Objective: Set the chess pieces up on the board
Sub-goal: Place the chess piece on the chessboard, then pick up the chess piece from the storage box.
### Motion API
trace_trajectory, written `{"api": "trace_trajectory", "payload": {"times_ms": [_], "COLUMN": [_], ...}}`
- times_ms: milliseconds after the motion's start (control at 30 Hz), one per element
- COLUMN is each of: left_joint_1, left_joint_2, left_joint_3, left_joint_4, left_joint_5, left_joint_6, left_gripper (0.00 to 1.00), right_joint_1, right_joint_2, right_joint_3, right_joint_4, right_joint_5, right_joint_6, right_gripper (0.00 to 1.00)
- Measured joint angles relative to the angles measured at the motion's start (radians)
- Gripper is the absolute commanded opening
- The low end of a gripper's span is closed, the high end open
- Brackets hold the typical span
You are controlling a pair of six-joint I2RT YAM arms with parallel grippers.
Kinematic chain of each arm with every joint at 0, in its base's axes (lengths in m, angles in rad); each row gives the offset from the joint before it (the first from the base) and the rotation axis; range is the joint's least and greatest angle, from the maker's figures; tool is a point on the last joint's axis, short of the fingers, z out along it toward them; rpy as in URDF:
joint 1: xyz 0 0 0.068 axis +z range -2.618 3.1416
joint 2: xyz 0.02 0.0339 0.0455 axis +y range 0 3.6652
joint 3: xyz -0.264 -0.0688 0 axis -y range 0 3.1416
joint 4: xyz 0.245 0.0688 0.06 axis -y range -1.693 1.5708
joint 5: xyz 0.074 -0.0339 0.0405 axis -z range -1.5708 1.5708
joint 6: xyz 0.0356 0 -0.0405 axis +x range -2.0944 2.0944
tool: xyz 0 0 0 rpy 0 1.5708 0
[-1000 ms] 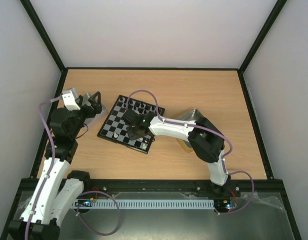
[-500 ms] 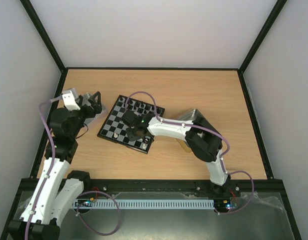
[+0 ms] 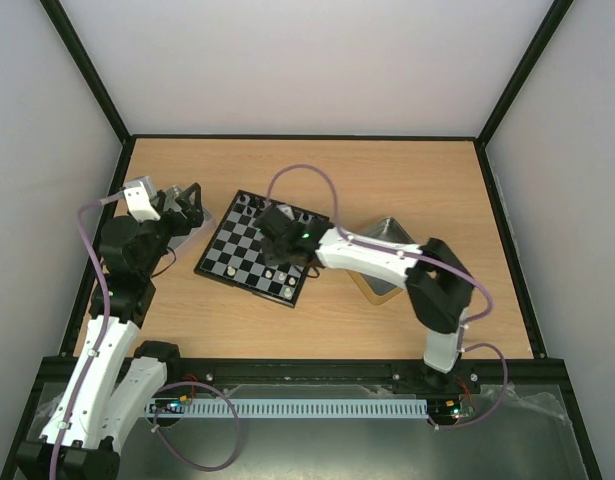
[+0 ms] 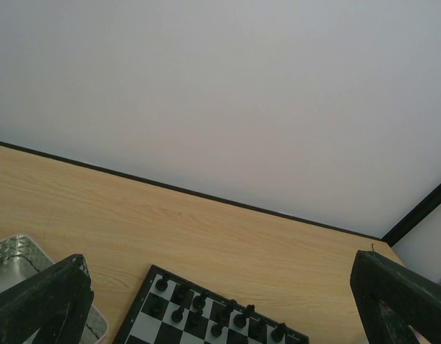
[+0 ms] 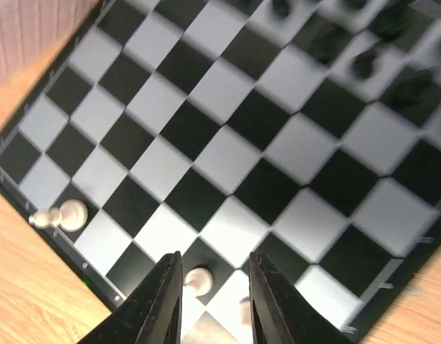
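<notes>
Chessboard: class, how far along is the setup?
Done: black pieces stand along the board's far edge, and a few white pieces on its near edge. In hand: nothing; the right gripper hangs open above one white piece. Left: most of the white side is unfilled.

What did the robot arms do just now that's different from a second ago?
The right gripper opened and let go of a white piece near the edge of the board, then moved toward the far side. The left gripper stayed put, wide open, and the board did not move.
</notes>
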Motion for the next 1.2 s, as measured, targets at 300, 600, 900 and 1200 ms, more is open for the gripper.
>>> {"api": "trace_trajectory", "payload": {"times_ms": [300,600,900,1200], "left_joint_1": [0.000,0.000,0.000,0.000], "left_joint_2": [-0.012,-0.011,-0.008,-0.008], "left_joint_3": [-0.001,-0.003,-0.006,-0.006], "left_joint_4": [0.000,0.000,0.000,0.000], "left_joint_5": [0.000,0.000,0.000,0.000], "left_joint_6": [0.000,0.000,0.000,0.000], "left_gripper": [0.99,0.99,1.00,0.99], "right_joint_1": [-0.257,-0.537,-0.619,-0.621], "right_joint_2": [-0.362,-0.468,-0.393,-0.319], "right_joint_3": [-0.280,-0.488,-0.548,-0.549], "right_joint_4": [0.066,0.075,0.127,0.142], "right_joint_5": [0.127,0.105,-0.037,-0.051], "right_joint_6": [0.100,0.116,0.077,0.036], "right_gripper": [0.32,0.28,0.23,0.23]}}
